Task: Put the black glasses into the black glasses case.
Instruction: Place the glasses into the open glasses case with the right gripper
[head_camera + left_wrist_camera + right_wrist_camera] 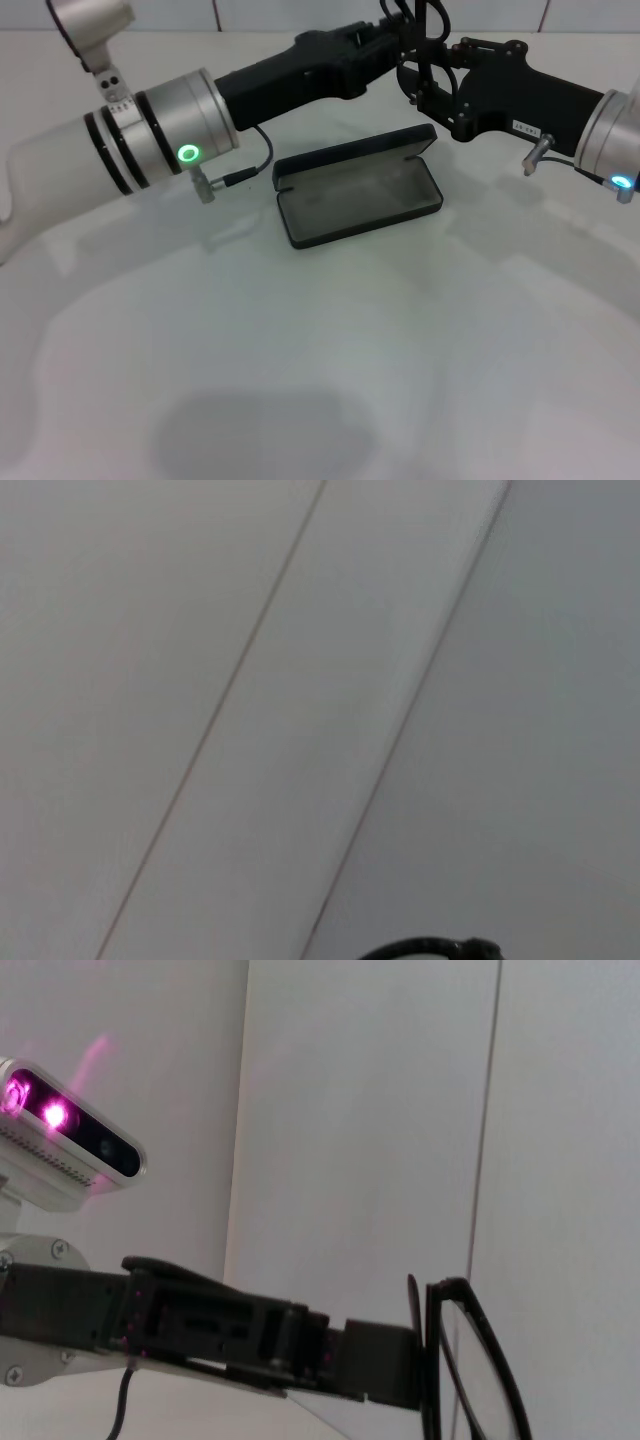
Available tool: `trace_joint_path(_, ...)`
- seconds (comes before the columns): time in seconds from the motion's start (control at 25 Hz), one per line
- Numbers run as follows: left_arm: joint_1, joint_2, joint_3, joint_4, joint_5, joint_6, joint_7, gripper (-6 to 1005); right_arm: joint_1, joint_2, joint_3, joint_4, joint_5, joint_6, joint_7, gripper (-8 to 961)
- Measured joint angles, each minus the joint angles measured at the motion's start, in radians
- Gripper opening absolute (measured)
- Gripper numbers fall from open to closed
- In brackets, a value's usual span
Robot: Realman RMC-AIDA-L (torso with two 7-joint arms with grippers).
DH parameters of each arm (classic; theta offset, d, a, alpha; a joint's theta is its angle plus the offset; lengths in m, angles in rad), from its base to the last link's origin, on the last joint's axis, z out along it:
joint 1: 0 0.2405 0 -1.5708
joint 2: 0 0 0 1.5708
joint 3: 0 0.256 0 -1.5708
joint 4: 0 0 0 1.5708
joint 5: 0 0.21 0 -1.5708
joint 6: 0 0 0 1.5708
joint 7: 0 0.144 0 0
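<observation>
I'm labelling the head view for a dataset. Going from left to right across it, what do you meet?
Left arm's silver wrist with the green light → open black glasses case → black glasses held up between the two grippers → right arm's wrist with the blue light.

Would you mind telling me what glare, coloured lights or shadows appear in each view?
Head view: soft arm shadows on the white table; green light on the left arm, blue on the right; the black glasses case open, matte. Right wrist view: magenta glare from the left wrist's camera, beside the black glasses. Left wrist view: evenly lit wall.
</observation>
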Motion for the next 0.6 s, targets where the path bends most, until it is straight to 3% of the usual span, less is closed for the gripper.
trace_joint_path(0.28,0.013,0.002,0.001,0.002,-0.019,0.014,0.001,293,0.000,0.001,0.000,0.000,0.000,0.001,-0.004,371)
trace_joint_path(0.6,0.077,0.006,-0.004,0.014,-0.109,0.141,0.062,462,0.000,-0.004,0.002,0.006,0.000,0.006,-0.005,365)
